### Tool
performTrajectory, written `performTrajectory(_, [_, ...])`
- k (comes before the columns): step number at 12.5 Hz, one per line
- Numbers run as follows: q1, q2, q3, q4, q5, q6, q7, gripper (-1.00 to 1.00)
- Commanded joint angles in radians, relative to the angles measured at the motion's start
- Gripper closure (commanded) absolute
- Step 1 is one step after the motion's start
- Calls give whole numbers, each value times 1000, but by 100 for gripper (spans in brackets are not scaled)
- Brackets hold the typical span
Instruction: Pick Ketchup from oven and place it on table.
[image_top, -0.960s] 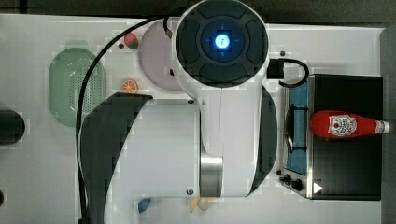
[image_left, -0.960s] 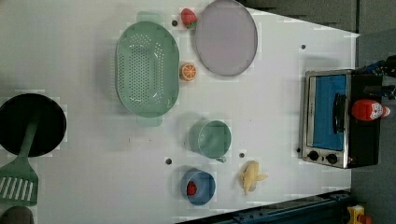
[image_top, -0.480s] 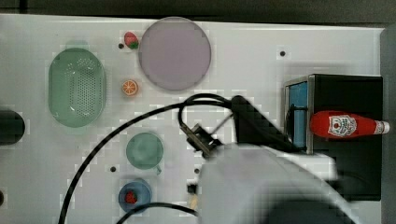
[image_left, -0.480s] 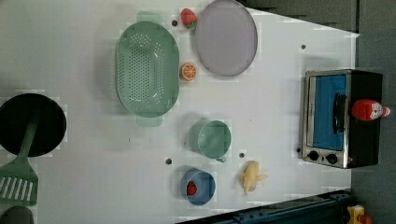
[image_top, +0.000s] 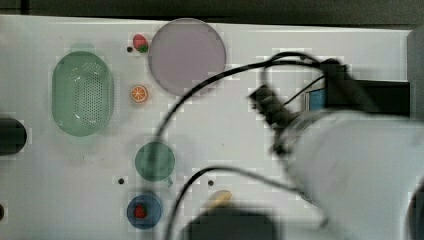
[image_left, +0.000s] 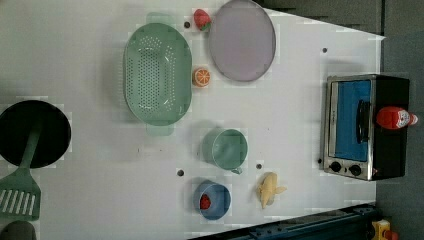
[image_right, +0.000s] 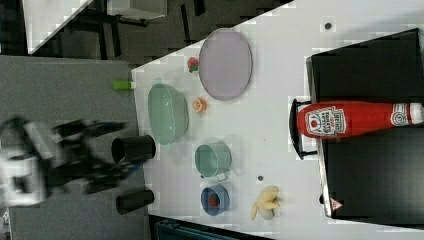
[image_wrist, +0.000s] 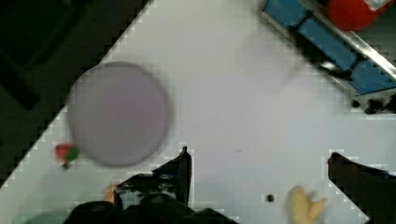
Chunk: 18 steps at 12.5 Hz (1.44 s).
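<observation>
Red ketchup (image_wrist: 351, 11) well beyond spread claw (image_wrist: 259, 179)

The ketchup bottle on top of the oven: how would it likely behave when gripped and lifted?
The ketchup bottle lies on its side on the oven, long and narrow. Its rounded body would probably roll if nudged. Being a squeeze bottle, it may give under the fingers.
</observation>
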Motion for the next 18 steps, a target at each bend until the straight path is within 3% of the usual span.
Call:
performTrajectory(1, [-70, 95, -147, -34, -15, 68, -30, -100])
performTrajectory(8, [-78, 334, -351, -34, -1, 357, -30, -100])
performTrajectory(14, [-109, 493, -407, -35, 205, 441, -30, -100])
performTrajectory(18, [-121, 549, -407, -37, 263, 460, -30, -100])
